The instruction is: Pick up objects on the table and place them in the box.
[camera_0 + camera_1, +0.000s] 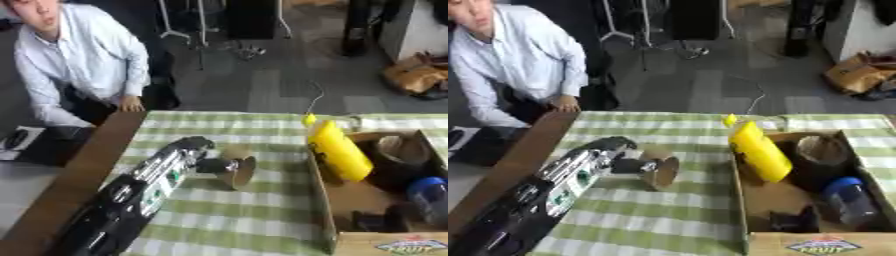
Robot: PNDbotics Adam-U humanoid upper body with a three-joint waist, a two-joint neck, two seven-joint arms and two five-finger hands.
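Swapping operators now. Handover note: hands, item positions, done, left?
Left hand: open at a brown paper cup, which lies on its side on the checked tablecloth, left of the box.
Right hand: not in view.
Cardboard box: already holds a yellow bottle leaning on its left wall, a tape roll, a blue-capped jar and a dark item.
Left: lift the cup into the box.

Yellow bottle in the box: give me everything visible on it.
The yellow bottle looks like glossy plastic with a small yellow cap at its far end. It lies tilted against the cardboard box's left wall, cap end poking above the far-left corner. A dark roll sits beside it. Neither hand touches it.
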